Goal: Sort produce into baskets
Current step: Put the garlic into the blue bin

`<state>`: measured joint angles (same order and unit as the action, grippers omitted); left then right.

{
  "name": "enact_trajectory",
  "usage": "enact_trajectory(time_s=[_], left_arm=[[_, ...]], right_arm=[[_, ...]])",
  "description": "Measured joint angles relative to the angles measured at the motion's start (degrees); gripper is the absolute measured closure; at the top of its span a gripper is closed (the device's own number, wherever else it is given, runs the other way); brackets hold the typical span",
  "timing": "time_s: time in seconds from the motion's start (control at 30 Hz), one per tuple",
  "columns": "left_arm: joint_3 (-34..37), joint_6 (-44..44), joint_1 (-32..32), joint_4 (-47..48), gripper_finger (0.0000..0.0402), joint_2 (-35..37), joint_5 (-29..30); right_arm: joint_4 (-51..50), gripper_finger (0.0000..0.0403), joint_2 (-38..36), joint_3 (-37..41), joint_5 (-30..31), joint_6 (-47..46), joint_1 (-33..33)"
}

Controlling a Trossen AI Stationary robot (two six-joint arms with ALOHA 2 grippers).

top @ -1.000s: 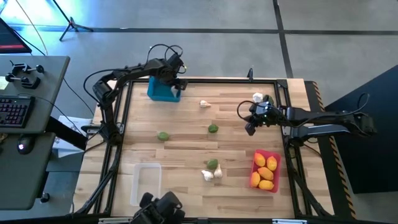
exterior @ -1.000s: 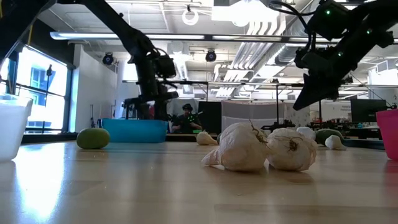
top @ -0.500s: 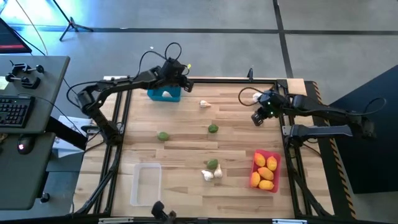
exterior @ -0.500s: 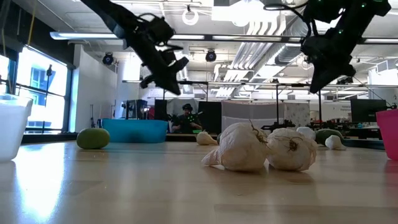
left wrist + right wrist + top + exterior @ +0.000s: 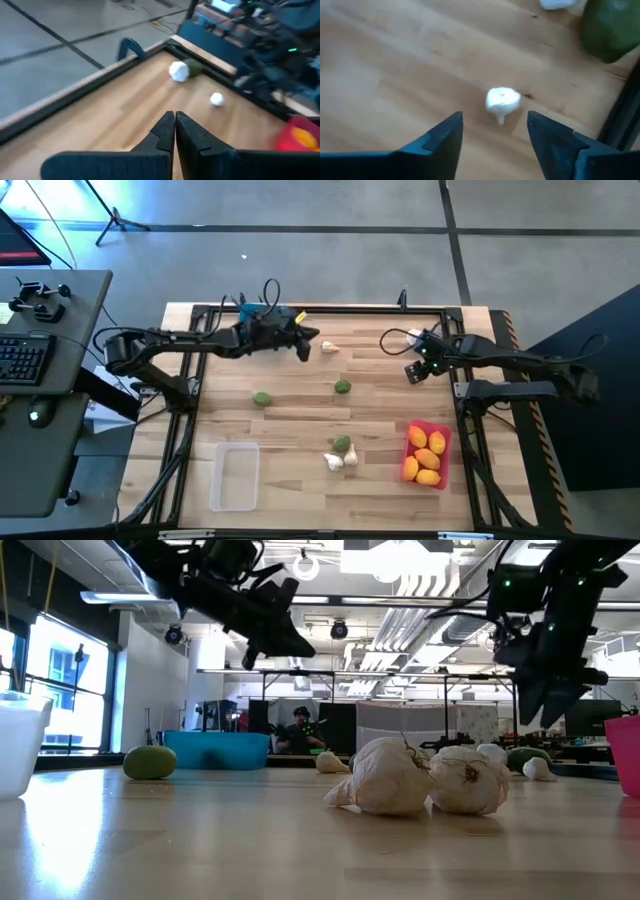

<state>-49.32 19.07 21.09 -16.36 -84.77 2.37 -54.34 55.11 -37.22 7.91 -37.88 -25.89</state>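
My left gripper (image 5: 303,345), fingers pressed together and empty, hangs just beside the far garlic bulb (image 5: 329,348), while my right gripper (image 5: 492,131) stands spread with what looks like another small bulb (image 5: 502,101) lying just ahead between its fingers.

Floor: grey concrete (image 5: 330,205), dark seams.
Desk: grey (image 5: 45,330), keyboard (image 5: 22,360) on it.
Window: bright (image 5: 75,690).
Ceiling: pipes, lamps (image 5: 305,565).
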Motion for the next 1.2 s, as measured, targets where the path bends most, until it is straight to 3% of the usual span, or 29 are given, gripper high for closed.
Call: enact_trajectory(time_s=[0.17, 0.3, 0.6, 0.8, 1.2], left_arm=[[3.67, 3.25, -1.48, -6.17, 0.0401, 0.19, -0.59], [4.71, 5.38, -1.43, -7.87, 0.0401, 0.17, -0.41], [4.70, 6.35, -1.45, -7.95, 0.0401, 0.17, -0.43], [4.70, 6.38, -1.45, -7.91, 0.0401, 0.17, -0.43], [4.67, 6.38, -1.78, -7.89, 0.0401, 0.17, -0.46]], right_arm=[[8.67, 0.0175, 4.64, 0.54, 8.08, -1.21, -1.01], [16.38, 0.0174, 9.35, -0.49, 9.22, -0.75, -4.58], [18.72, 0.0174, 21.32, -7.23, 11.39, 8.02, -15.35], [18.05, 0.0174, 28.61, -12.62, 4.89, 16.09, -21.83], [13.81, 0.0174, 37.90, -17.75, 3.84, 25.79, -24.39]])
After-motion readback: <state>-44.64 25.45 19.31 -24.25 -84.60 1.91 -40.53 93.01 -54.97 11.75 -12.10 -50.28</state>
